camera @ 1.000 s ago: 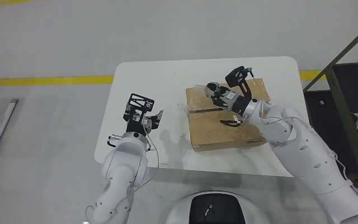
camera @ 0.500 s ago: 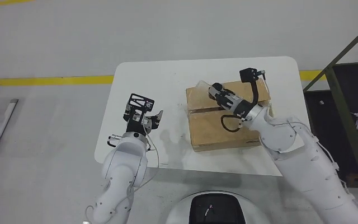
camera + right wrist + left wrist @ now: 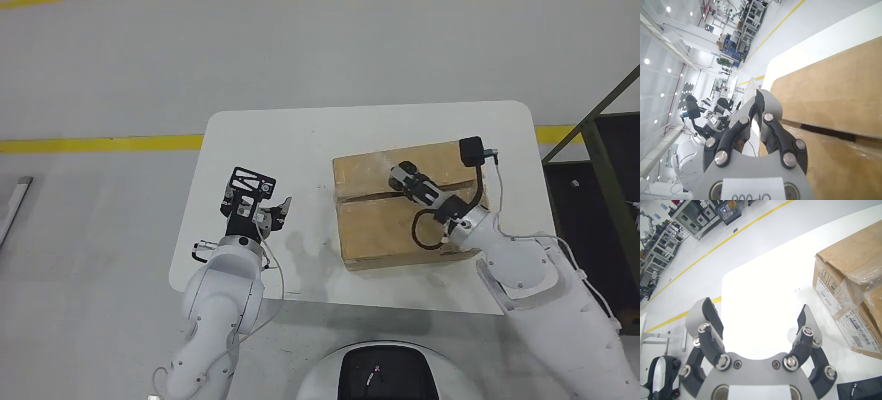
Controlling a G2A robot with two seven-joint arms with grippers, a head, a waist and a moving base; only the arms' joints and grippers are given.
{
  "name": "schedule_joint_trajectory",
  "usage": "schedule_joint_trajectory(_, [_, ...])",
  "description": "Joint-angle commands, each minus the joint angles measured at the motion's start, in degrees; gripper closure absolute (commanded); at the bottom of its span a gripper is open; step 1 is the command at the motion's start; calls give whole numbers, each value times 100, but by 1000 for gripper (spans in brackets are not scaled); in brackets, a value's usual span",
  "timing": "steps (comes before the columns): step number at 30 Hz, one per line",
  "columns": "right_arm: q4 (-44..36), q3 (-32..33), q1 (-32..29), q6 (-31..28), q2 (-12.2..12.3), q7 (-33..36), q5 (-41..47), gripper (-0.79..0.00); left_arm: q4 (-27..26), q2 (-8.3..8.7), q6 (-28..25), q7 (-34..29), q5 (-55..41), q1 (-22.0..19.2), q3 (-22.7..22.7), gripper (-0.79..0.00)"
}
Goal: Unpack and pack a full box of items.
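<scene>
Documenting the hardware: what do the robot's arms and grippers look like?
Left arm and right arm: glossy white shells. Left gripper and right gripper: silver plate, black linkages, silver bolts, ribbed black pads. Black cable at the right wrist.

The box point(image 3: 848, 262) has two little up arrows point(image 3: 824, 273) printed on its side, near a top corner. Lower on that side are white stickers point(image 3: 857, 330) with bar codes, too small to read
</scene>
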Motion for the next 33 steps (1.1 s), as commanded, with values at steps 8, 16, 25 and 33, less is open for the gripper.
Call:
schedule_joint_trajectory(8, [-175, 119, -152, 69, 31, -35, -400, 0, 0, 0, 0, 0, 0, 0, 0, -785])
schedule_joint_trajectory(16, [-150, 102, -358, 98, 49, -163, -908, 0, -31, -10, -46, 253, 28, 122, -71, -785])
schedule_joint_trajectory(25, [-198, -2, -458, 303, 53, -460, -1749, 0, -79, -49, -126, 384, 61, 79, 17, -37])
schedule_joint_trajectory(33, [-224, -117, -519, 415, 42, -567, -2252, 0, -94, -92, -220, 495, 53, -7, 162, 0])
